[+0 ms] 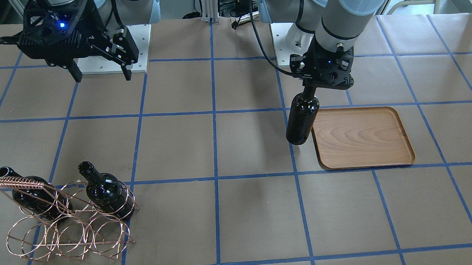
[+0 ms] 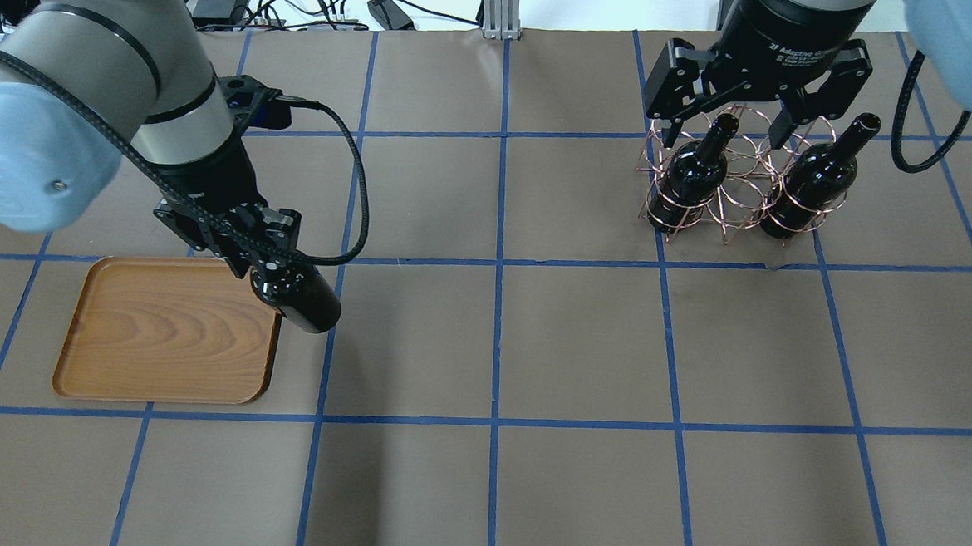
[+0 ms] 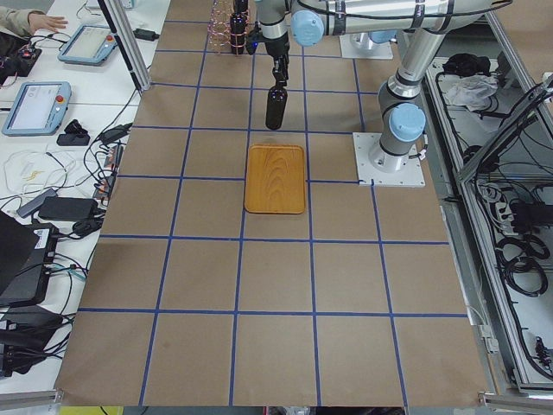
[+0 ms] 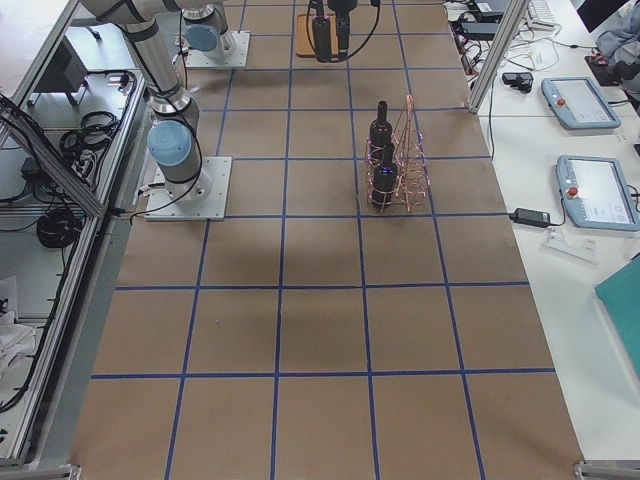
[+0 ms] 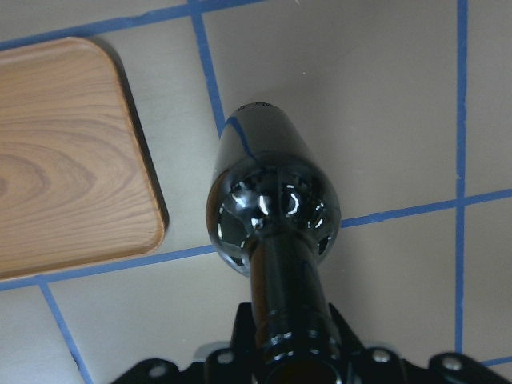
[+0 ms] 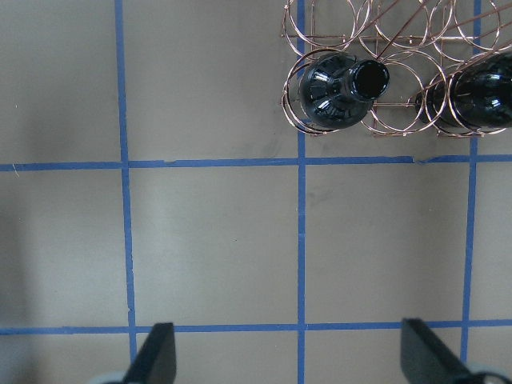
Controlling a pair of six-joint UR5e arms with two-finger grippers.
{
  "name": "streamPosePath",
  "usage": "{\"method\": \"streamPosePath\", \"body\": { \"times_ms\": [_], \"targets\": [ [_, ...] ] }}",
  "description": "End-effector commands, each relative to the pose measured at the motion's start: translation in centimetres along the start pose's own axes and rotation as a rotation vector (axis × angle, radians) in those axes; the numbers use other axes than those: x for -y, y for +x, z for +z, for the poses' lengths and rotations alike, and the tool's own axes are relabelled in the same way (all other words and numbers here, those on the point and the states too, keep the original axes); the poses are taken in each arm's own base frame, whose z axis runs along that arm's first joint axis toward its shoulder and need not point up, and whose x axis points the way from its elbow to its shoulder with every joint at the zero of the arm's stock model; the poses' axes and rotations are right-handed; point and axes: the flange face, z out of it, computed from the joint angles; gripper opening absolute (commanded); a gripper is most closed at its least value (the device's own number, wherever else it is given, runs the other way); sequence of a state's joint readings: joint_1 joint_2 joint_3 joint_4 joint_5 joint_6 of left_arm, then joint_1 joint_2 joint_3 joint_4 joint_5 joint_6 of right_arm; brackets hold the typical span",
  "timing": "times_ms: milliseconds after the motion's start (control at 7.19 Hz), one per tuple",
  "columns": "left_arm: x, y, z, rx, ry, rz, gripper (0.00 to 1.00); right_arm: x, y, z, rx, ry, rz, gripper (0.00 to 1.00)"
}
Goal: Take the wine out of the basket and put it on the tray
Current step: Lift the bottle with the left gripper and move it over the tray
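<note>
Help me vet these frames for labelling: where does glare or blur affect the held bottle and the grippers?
Left wrist view: bright glints speckle the shoulder of the held wine bottle, but its outline reads clearly. Front-facing view: only a faint sheen on it. Right wrist view: the right gripper shows soft, out-of-focus fingertips at the bottom edge.

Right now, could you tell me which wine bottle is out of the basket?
The bottle hanging by its neck from the left gripper, beside the tray; the other two bottles sit in the basket.
</note>
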State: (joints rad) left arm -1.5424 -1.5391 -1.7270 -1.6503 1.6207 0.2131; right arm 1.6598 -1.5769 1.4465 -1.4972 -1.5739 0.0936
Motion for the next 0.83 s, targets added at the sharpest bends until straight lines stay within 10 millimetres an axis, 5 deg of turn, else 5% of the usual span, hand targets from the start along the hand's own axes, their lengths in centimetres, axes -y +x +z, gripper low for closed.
{"method": "streamPosePath", "body": {
  "times_ms": [0,417,696],
  "targets": [
    [-0.4,-7.6,-0.3,-0.003,-0.010,0.020,0.00,0.0,0.0,0.0,0.000,0.000,0.000,1.00],
    [-2.0,-15.7,-0.1,0.001,-0.015,0.090,0.00,0.0,0.0,0.0,0.000,-0.002,0.000,1.00],
    [-2.8,-19.2,0.9,-0.027,-0.027,0.096,0.00,0.0,0.0,0.0,0.000,-0.002,0.000,1.00]
  ]
}}
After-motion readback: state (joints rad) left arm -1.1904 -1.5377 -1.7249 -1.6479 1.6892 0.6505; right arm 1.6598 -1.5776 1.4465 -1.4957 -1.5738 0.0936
